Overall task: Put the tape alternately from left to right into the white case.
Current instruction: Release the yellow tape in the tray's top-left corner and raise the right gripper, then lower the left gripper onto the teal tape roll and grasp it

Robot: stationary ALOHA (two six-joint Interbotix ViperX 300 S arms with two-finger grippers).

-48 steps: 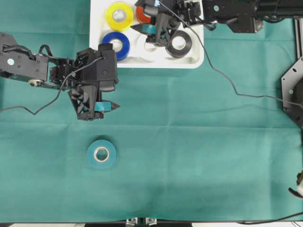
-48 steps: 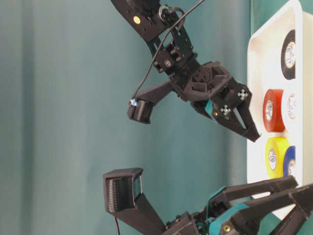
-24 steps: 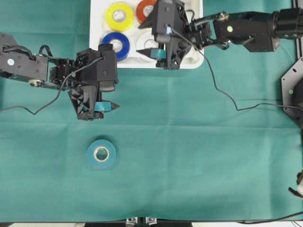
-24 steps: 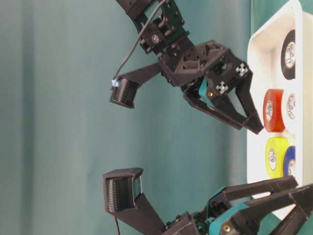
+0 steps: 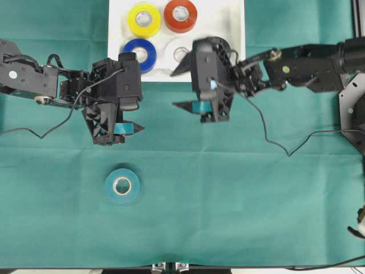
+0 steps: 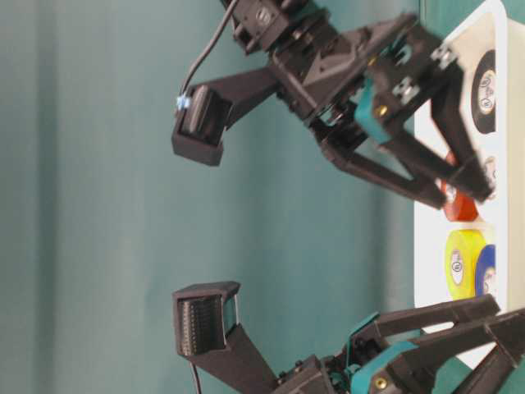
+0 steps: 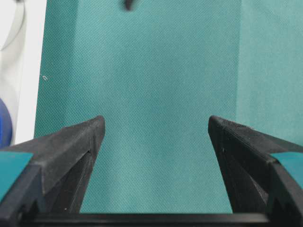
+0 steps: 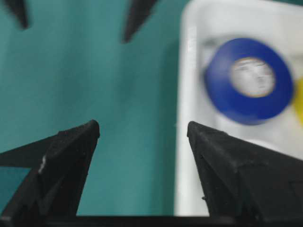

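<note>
Black roll showing in the table-level view; overhead, the right arm is covering part of it. Core labels too blurred to read. Right claw is hanging spread and empty over the white case edge. Left claw is hovering agape, empty. Teal roll is lying on the surface; yellow, red-orange, blue, white are sitting in the case.
</note>
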